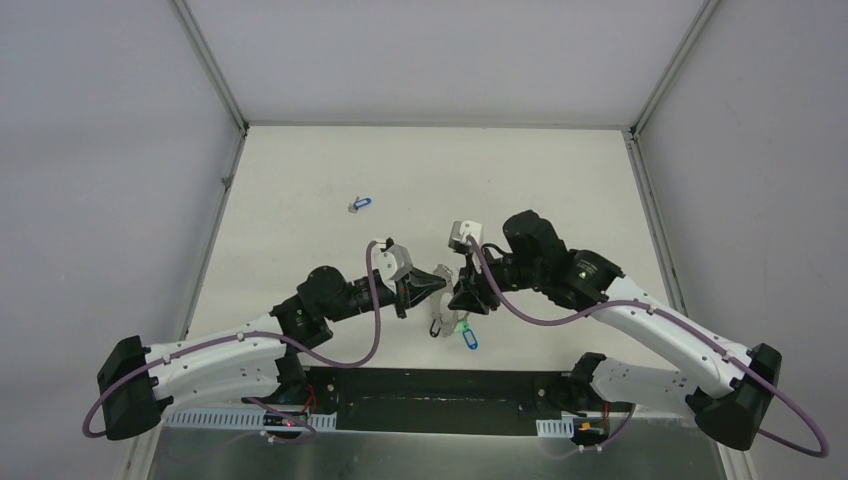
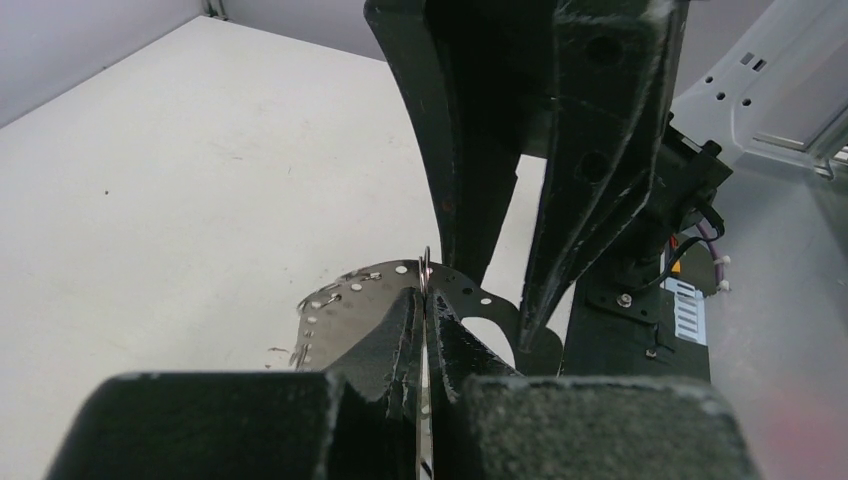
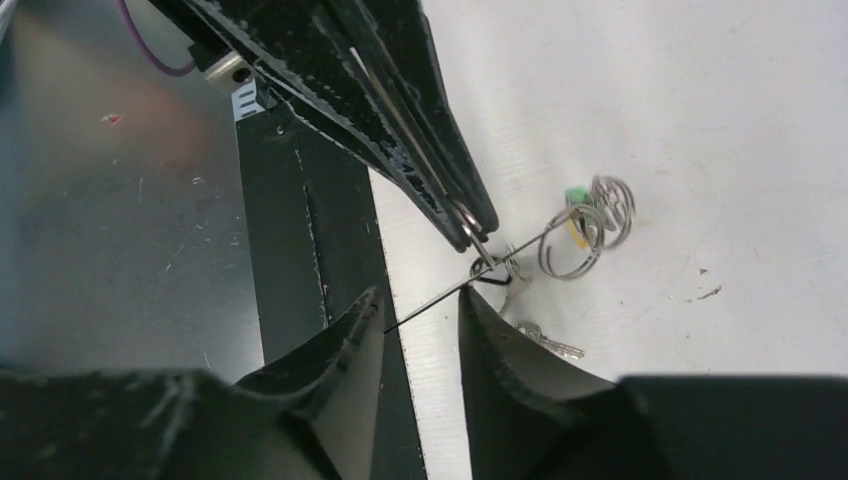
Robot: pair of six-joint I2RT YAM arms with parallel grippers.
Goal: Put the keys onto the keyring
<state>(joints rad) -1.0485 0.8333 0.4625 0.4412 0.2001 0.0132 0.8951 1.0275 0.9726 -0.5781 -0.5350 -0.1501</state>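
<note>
Right tool (image 3: 422,302) nearest lens: jaws partly apart, thin metal plate of keyring (image 3: 535,238) running through gap, not clamped. Left tool (image 3: 478,232) pinched tight on keyring, holding it well above tabletop (image 3: 700,120). Green-tagged key (image 3: 575,194) beside wire coils (image 3: 612,205); silver key (image 3: 548,342) close under plate. Blue-tagged key (image 1: 360,204) loose, well apart, far side. Step, likely: steadying ring, taking plate end. Next calls for right tool closing on plate without dragging it from left pinch.
</note>
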